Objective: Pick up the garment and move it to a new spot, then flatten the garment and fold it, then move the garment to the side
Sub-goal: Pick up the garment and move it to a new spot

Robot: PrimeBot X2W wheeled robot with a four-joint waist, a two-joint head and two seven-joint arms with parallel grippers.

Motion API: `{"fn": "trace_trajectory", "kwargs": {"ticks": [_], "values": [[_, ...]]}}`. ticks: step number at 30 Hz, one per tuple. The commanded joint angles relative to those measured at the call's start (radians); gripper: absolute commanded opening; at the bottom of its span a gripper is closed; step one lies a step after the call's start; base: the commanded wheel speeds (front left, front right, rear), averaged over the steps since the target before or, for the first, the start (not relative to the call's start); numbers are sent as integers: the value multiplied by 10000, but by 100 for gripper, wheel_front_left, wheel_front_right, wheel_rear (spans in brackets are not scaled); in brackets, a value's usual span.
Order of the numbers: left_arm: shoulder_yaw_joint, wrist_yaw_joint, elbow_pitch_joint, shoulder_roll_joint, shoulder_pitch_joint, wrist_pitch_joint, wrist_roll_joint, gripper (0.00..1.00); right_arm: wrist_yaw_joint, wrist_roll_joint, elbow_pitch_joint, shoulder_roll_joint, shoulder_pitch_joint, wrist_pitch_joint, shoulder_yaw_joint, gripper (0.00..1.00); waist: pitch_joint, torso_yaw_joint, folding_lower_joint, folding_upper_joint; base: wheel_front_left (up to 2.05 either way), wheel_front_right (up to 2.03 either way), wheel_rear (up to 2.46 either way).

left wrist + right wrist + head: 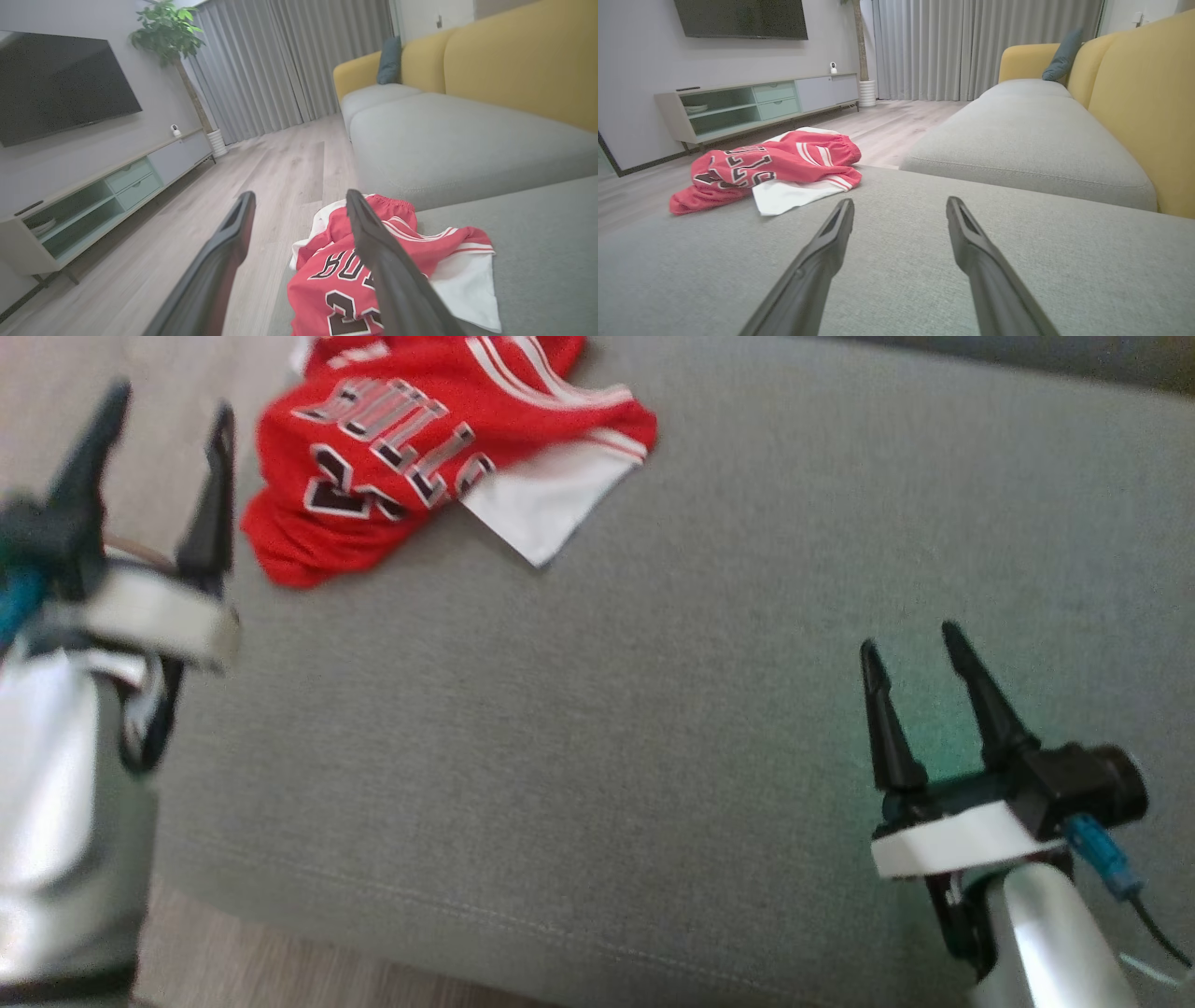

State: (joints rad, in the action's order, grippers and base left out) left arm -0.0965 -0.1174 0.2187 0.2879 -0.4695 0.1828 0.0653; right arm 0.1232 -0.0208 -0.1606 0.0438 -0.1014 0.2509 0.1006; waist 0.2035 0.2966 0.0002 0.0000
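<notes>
One crumpled red-and-white jersey garment [420, 457] on grey fabric sofa cushion [653, 709], 11 o'clock. Two grippers, fingers spread, empty: left gripper [170, 403] has garment near at 3 o'clock; right gripper [911, 639] well apart, garment at 10 o'clock.

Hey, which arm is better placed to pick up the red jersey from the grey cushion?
Probably the left. The left gripper stands open right beside the red jersey, which lies at the left edge of the cushion. The right gripper, also open, is well away across bare fabric.
</notes>
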Motion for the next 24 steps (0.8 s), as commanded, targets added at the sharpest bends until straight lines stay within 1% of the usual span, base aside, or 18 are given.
{"fn": "trace_trajectory", "kwargs": {"ticks": [1,4,7,8,9,13,15,18,19,21,22,23,24], "values": [[204,-34,157,518,-792,-317,-28,100,75,168,385,64,-406,109,171,100,1012,-496,-2,0,0,0,0],[-174,-95,1114,848,-2023,-859,108,100,75,403,518,64,-674,104,124,100,1819,-727,-2,0,0,0,0],[-854,-122,2084,1035,-2909,-1318,350,100,75,586,620,64,-852,64,46,100,2454,-845,-2,0,0,0,0],[-1266,-125,2377,1163,-3142,-1439,361,100,75,638,633,64,-900,40,39,100,2623,-866,-2,0,0,0,0],[-1647,-126,2643,1293,-3359,-1550,419,100,75,688,670,64,-963,9,51,100,2832,-889,-2,0,0,0,0],[-2777,-129,3668,1497,-3996,-1997,1244,100,75,818,805,64,-1220,-6,50,100,3379,-922,-2,0,0,0,0],[-3065,-130,4162,1621,-4251,-2117,1456,100,75,814,815,64,-1336,-12,119,100,3572,-946,-2,0,0,0,0],[-3324,-130,4886,1647,-4490,-2254,1773,100,75,776,802,64,-1505,-2,233,100,3749,-1011,-2,0,0,0,0],[-3373,-130,5120,1654,-4561,-2267,1858,94,75,760,795,64,-1543,3,262,100,3784,-1034,-2,0,0,0,0],[-3441,-131,5508,1630,-4700,-2193,1985,76,75,736,781,64,-1591,14,280,100,3831,-1065,-2,0,0,0,0],[-3473,-131,5680,1603,-4757,-2148,2030,44,75,733,761,64,-1598,19,266,100,3839,-1077,-2,0,0,0,0],[-3516,-131,5830,1582,-4822,-2087,2057,27,75,736,740,64,-1603,24,252,100,3848,-1084,-2,0,0,0,0],[-3560,-131,5968,1566,-4888,-2018,2070,2,75,740,721,64,-1609,30,235,100,3851,-1086,-2,0,0,0,0]]}}
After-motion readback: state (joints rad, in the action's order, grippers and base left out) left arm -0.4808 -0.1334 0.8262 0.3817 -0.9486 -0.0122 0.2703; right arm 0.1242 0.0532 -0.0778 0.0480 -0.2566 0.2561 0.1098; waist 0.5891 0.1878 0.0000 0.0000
